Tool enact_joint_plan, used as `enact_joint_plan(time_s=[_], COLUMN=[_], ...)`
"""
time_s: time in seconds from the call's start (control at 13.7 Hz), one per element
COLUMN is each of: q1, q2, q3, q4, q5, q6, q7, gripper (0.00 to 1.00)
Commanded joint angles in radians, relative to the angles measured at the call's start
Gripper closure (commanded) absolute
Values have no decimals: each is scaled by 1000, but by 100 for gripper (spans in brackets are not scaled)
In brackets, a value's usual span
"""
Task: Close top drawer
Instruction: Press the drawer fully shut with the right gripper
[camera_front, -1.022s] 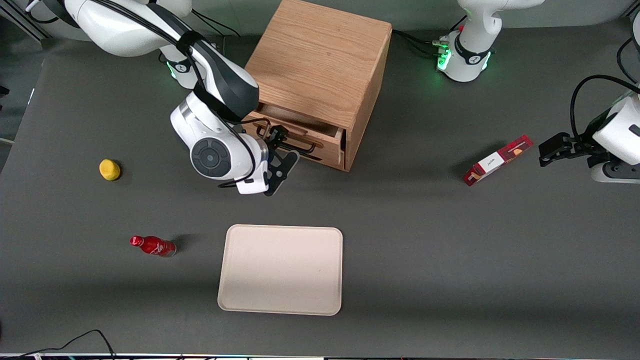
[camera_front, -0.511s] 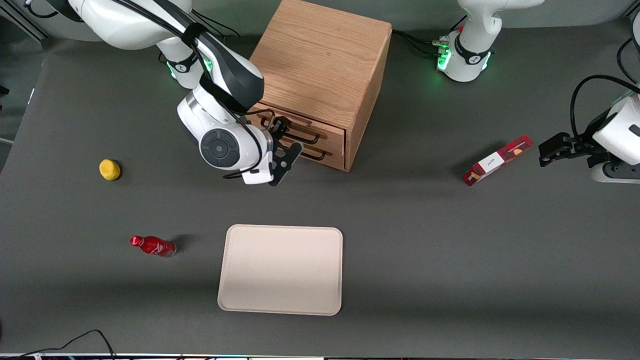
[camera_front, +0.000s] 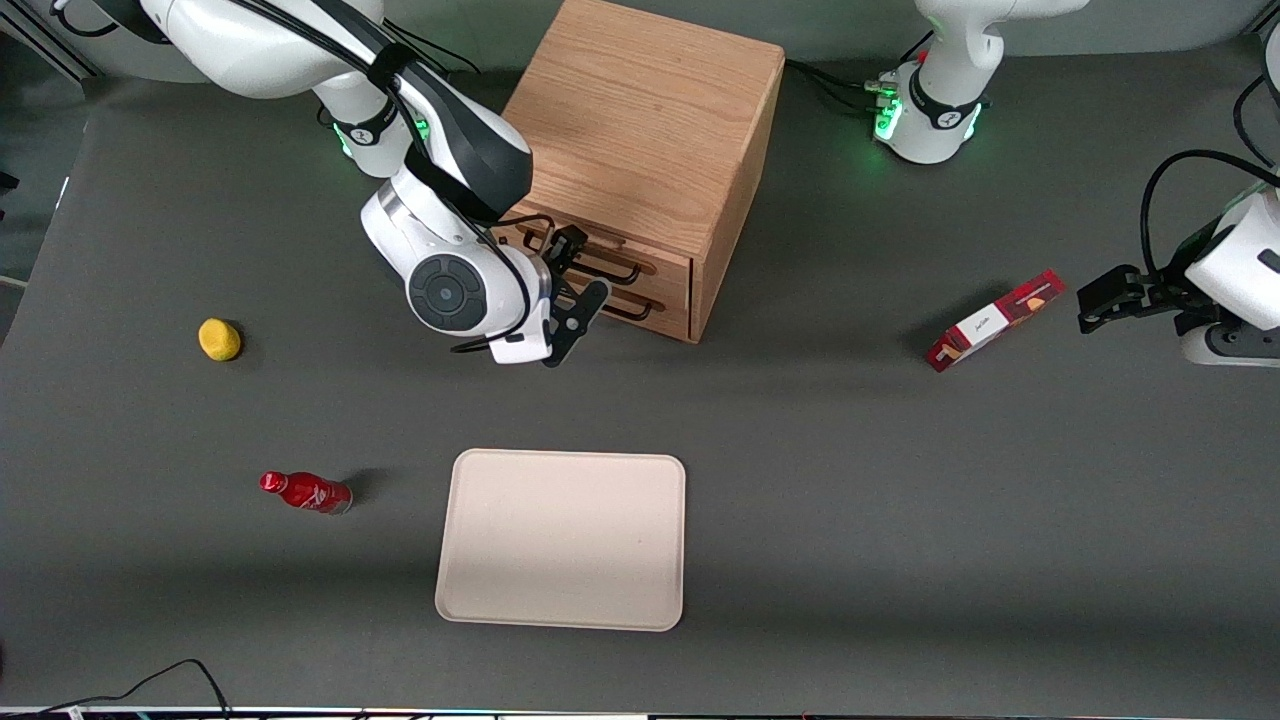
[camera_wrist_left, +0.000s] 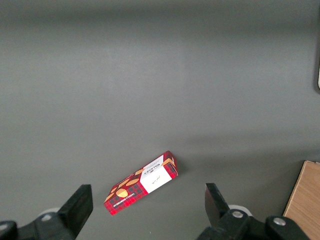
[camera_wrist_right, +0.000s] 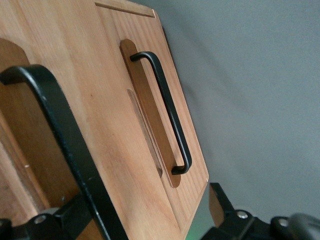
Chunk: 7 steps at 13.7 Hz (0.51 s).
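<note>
The claw (camera_front: 572, 285), fingers spread and holding nothing, sits against the pull of the top drawer (camera_front: 590, 258), likely so the arm can shove the front home. The drawer looks flush in the cabinet (camera_front: 640, 130) near the bench's (camera_front: 900, 500) back edge. A second ago it stood open with the claw nearer the camera; both have since gone inward.

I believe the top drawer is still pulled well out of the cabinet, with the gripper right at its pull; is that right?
Not quite: in the front view the top drawer sits pushed in, its front about flush with the cabinet, not pulled well out. The gripper is indeed right at its pull.
</note>
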Motion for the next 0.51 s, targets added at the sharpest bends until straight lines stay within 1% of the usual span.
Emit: enact_joint_plan(time_s=[0.0,0.29,0.44], q1=[-8,-19,-22], q2=[-37,-33,-31], q3=[12,0,-2], q4=[-22,79,102], q5=[36,37,35], q6=[1,-32,-38], q7=[28,28,28], gripper=[0,0,0])
